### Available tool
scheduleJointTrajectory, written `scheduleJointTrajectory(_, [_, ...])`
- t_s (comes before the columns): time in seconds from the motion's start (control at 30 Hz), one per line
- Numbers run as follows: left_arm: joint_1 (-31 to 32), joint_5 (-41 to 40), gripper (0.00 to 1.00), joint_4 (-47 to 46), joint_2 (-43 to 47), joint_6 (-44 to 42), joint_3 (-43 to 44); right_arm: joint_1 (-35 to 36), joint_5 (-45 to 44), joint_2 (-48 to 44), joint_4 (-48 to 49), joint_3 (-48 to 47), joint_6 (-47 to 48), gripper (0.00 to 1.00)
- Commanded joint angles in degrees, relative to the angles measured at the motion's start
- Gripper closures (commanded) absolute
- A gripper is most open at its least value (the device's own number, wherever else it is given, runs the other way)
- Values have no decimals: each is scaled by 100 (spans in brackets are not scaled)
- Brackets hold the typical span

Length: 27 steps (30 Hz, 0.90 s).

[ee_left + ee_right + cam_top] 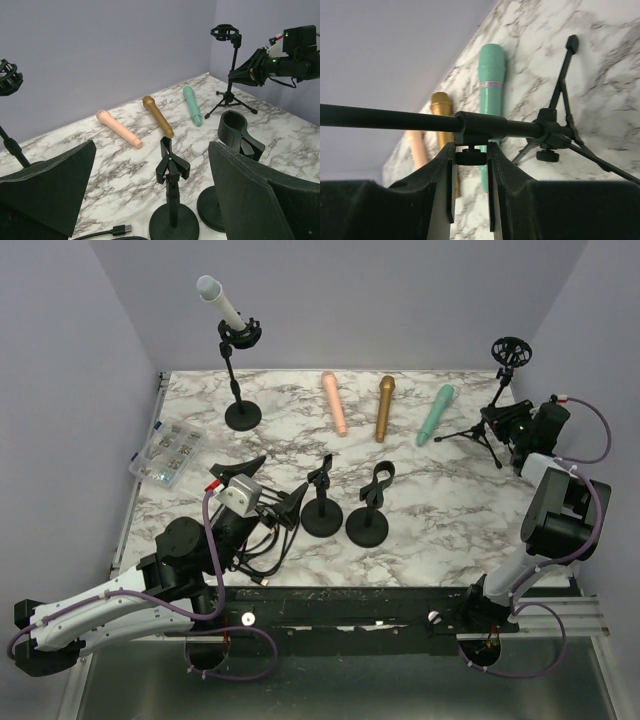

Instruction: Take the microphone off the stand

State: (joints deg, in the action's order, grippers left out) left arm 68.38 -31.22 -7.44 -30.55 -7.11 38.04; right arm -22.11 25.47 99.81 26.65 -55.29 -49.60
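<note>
Two pincers logged. The right pincer [471, 156] is closed on the tripod stand [555, 131]. Its fingers [440, 185] clamp either side of the small knob [471, 158] under the pole's collar, at the far right corner of the desk [440, 520].

Just past it, the teal microphone [436, 414], gold microphone [386, 407] and pink microphone [335, 403] lie flat in a row near the far edge.

We note the left pincer [280, 478] spread fully wide with nothing between its fingers. It sits over the near left part of the desk, above a loose black cable [265, 558].

Two clip stands [322, 502] stand just ahead of it, mid-desk.

The white microphone [222, 302] sits tilted in the round-base stand [241, 380] at the far left corner, well apart from both pincers.

A clear parts box [167, 452] rests at the left edge.
</note>
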Motion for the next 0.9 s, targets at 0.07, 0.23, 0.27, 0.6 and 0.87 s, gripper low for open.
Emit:
scheduleJointTrajectory(0.07, [38,108,1,15,-24,93,174,263,-1923,-146,-2304,-563,1528,99])
scheduleJointTrajectory(0.23, [43,119,1,30,-60,110,186,706,-2950,-23,-3080,-1072,2091,99])
scheduleJointTrajectory(0.27, [38,125,2,31,-62,113,187,775,-3115,35,-3242,-1177,2161,99])
scheduleJointTrajectory(0.6, [47,143,2,49,-62,140,195,1502,-4761,649,-4943,-2635,2902,99])
scheduleJointTrajectory(0.87, [48,182,1,59,-50,166,204,2143,-6220,1091,-5751,-3544,3623,99])
